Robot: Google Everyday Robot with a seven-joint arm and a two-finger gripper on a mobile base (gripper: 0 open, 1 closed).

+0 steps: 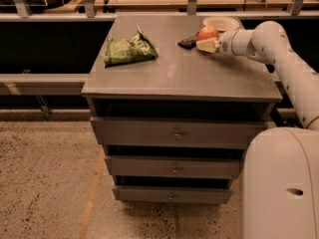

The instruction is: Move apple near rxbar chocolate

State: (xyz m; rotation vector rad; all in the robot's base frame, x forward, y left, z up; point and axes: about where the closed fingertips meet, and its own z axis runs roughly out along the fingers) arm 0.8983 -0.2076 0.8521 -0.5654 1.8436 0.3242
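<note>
The red-orange apple [208,33] is at the back right of the grey drawer-unit top [179,73], beside the cream fingers of my gripper [206,42], which reaches in from the right on the white arm [264,41]. The rxbar chocolate [188,41], a small dark flat bar, lies just left of the apple, close to or touching it. The gripper is letting go of the apple.
A green snack bag [128,50] lies at the left of the top. A shallow white bowl [221,23] sits behind the apple at the back right. Below the top are three drawers [174,133]. A wooden counter and rails run behind; the robot's white base [281,183] is at lower right.
</note>
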